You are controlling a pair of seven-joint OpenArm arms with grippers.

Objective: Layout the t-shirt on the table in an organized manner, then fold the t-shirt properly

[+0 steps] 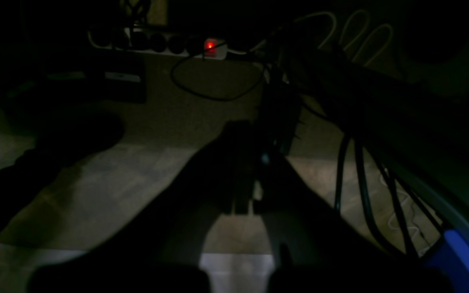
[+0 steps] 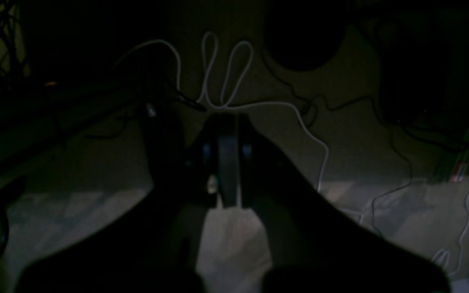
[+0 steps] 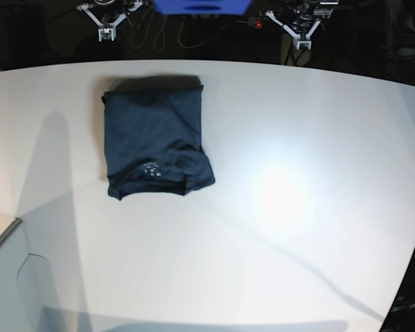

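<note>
The dark navy t-shirt [image 3: 155, 138] lies folded into a compact rectangle on the left half of the white table [image 3: 283, 207], its small pale label showing near the front edge. Both arms hang back beyond the table's far edge, away from the shirt. My right gripper [image 3: 106, 32] is at the top left and my left gripper [image 3: 301, 40] at the top right. In the dim wrist views the left gripper [image 1: 246, 171] and right gripper [image 2: 228, 154] are shut with nothing between their fingers. Those views face the dark floor.
A power strip with a red light [image 1: 210, 45] and black cables lie on the floor. A looped white cable [image 2: 218, 69] runs there too. A blue part [image 3: 200, 5] sits between the arm bases. A pale panel [image 3: 0, 235] borders the table's left front.
</note>
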